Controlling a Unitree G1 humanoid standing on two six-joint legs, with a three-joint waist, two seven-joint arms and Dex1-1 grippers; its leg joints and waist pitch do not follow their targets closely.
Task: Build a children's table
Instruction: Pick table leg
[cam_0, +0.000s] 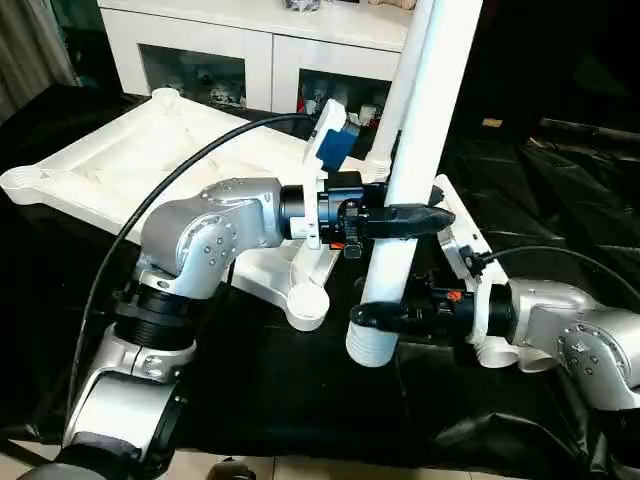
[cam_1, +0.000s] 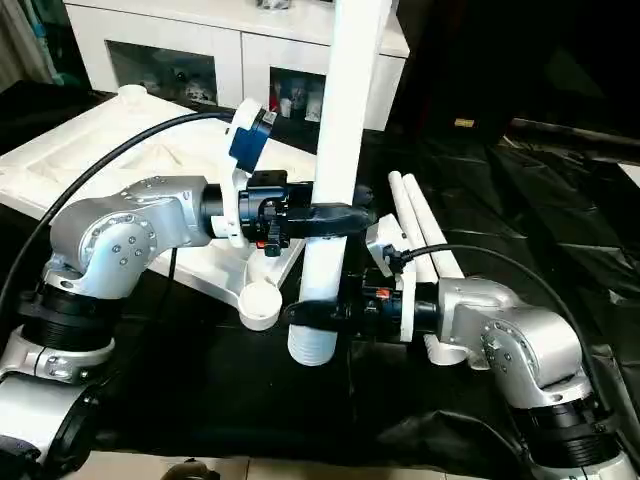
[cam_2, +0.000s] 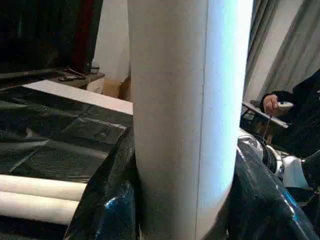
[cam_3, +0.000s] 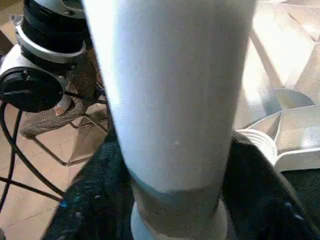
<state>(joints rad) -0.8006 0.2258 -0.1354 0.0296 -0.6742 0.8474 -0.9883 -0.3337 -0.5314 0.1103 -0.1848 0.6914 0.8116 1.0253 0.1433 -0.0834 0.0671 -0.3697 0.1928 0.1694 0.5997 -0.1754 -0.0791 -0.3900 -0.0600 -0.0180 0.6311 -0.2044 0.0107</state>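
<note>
One white table leg (cam_0: 420, 120) stands nearly upright over the black sheet, its ribbed end (cam_0: 372, 345) pointing down. My left gripper (cam_0: 415, 216) is shut on the leg at mid height, a black finger crossing its front. Lower down, my right gripper (cam_0: 375, 318) is shut on the same leg just above the ribbed end. In both wrist views the leg sits between dark fingers. The upside-down white tabletop (cam_0: 150, 150) lies behind and to the left, one round corner socket (cam_0: 308, 303) just left of the leg's lower end.
Two more white legs (cam_1: 425, 225) lie side by side on the black sheet (cam_0: 560, 200) to the right of the held leg. A white glass-door cabinet (cam_0: 230, 50) stands at the back. A person (cam_2: 280, 105) sits in the background of the left wrist view.
</note>
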